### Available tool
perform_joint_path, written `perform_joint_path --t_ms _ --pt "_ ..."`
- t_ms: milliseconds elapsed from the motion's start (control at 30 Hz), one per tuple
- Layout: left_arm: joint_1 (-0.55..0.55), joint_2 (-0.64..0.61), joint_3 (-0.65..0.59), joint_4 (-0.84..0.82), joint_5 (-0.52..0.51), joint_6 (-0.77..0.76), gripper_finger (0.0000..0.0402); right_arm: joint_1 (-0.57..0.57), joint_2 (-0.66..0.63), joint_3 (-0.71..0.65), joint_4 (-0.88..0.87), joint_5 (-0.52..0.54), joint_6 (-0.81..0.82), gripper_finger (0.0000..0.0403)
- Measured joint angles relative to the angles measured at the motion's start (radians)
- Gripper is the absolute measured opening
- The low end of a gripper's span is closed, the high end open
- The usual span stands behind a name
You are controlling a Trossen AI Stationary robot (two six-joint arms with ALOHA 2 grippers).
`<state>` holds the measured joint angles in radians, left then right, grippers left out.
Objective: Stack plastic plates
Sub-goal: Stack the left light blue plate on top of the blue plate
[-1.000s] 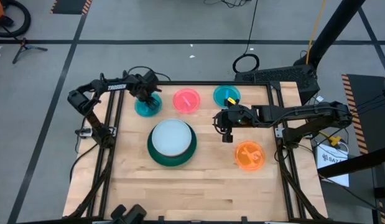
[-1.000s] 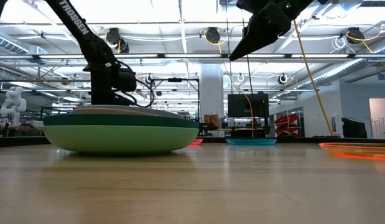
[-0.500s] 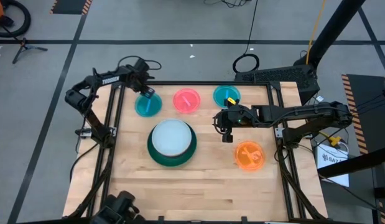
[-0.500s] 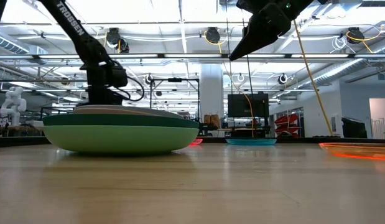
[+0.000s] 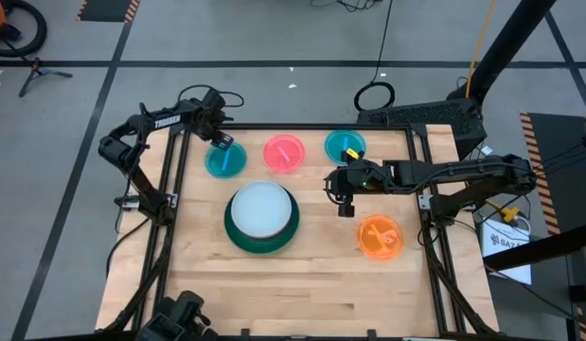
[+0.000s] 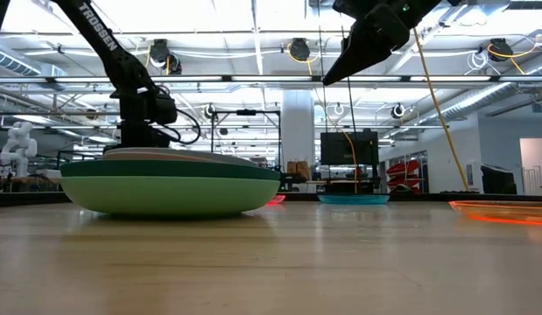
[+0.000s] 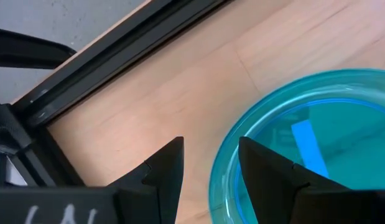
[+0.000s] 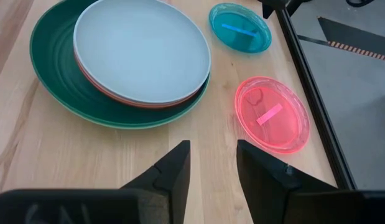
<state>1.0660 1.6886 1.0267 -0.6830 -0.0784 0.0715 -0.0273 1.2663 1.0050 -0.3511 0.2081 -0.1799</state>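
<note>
- Pale wooden table (image 5: 302, 284) in a black frame, on a grey floor crossed by dark tape lines; bright workshop hall with ceiling lights behind it in the low view.
- Left gripper (image 7: 211, 163): fingers (image 7: 164, 171) parted by a narrow gap, gripping nothing, poised at the rim of a small cyan plate (image 7: 316, 149) bearing a blue strip, near the table's far left corner.
- Same left gripper (image 5: 220, 138) from above: at the far edge of that cyan plate (image 5: 225, 161), arm reaching in from the left frame rail.
- Right gripper (image 8: 212, 163): fingers (image 8: 173, 168) apart, empty, raised above bare wood right of centre (image 5: 344, 210).
- Stack (image 5: 262, 217) near the table's middle: dark green large plate beneath, red-orange rim just visible, pale blue plate on top; light green underside seen in the low view (image 6: 170, 194).
- Hot pink small plate (image 5: 284, 153) just beyond the stack.
- Second cyan plate (image 5: 345, 147) right of the pink one, with a blue strip on it.
- Orange small plate (image 5: 380, 237) toward the right edge, apart from the rest.
</note>
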Motion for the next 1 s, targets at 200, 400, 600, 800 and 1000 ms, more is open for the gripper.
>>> perform_joint_path --t_ms 200,400,600,800,1000 --pt "0.000 0.000 -0.001 -0.004 0.000 0.002 0.0161 0.000 0.000 0.000 0.000 0.000 0.000 0.0122" --pt "0.000 0.000 -0.001 -0.005 0.000 -0.003 0.0161 0.000 0.000 0.000 0.000 0.000 0.000 0.0122" --pt "0.000 0.000 -0.002 -0.005 0.000 -0.012 0.0161 0.000 0.000 0.000 0.000 0.000 0.000 0.0122" --pt "0.000 0.000 -0.002 -0.005 0.001 -0.020 0.0161 0.000 0.000 0.000 0.000 0.000 0.000 0.0122" --pt "-0.012 0.000 -0.002 0.005 0.001 -0.024 0.0161 0.000 0.000 0.000 0.000 0.000 0.000 0.0122"
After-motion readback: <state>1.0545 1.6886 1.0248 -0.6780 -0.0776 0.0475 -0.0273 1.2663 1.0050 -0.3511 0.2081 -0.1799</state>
